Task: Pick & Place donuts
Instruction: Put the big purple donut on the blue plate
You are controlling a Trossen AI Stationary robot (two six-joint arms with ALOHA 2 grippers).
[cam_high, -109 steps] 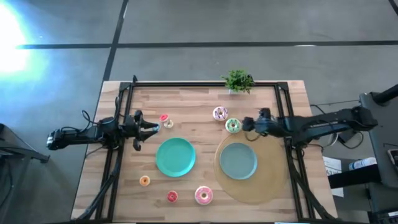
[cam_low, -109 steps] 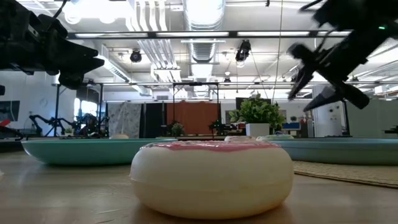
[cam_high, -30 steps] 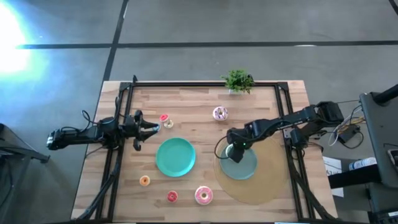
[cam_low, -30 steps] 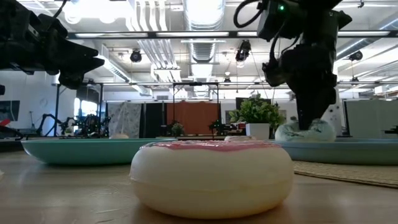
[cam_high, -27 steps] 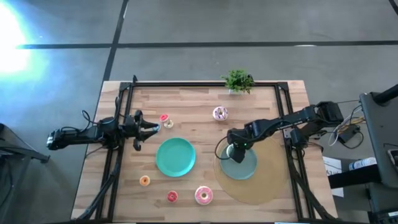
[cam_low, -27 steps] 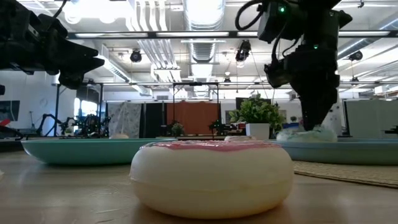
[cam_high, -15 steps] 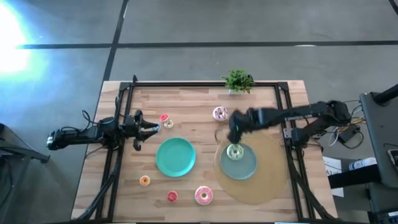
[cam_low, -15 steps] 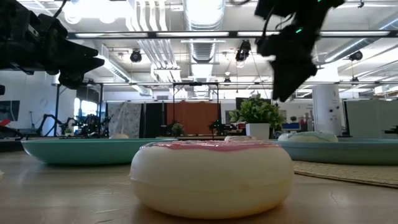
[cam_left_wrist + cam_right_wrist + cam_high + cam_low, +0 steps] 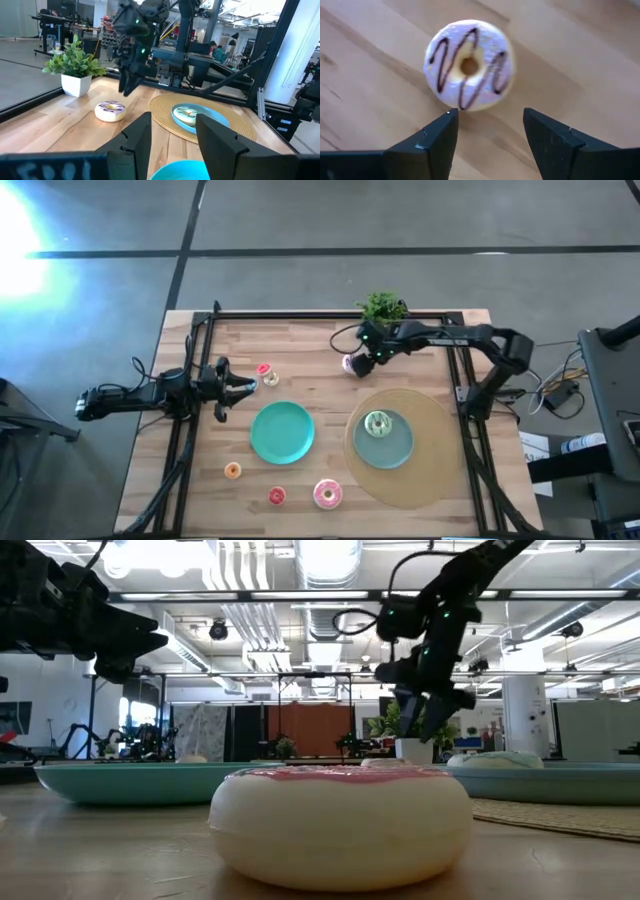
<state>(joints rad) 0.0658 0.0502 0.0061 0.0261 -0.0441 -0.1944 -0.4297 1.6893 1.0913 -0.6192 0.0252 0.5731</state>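
The white-purple iced donut (image 9: 468, 65) lies flat on the wood near the far edge, also seen as a purple donut (image 9: 352, 364) in the high view. My right gripper (image 9: 366, 352) hovers open just above it, touching nothing (image 9: 490, 135). The green iced donut (image 9: 377, 424) lies on the right teal plate (image 9: 400, 448). The pink donut (image 9: 327, 494) rests at the near edge. Tiny red (image 9: 277, 496) and orange (image 9: 232, 471) rings lie near it; two more tiny rings (image 9: 266, 374) sit before my left gripper (image 9: 236, 385), which waits open at the left.
A second teal plate (image 9: 282, 431) sits mid-table. A round woven mat (image 9: 435, 470) lies under the right plate. A potted plant (image 9: 382, 310) stands at the far edge, just beyond my right gripper. A black frame (image 9: 300, 315) runs along the table's far edge and sides.
My right gripper has let go of the green donut, which stays lying on the right teal plate. The gripper rose, then travelled toward the table's far edge, and now hangs over the white-purple donut.
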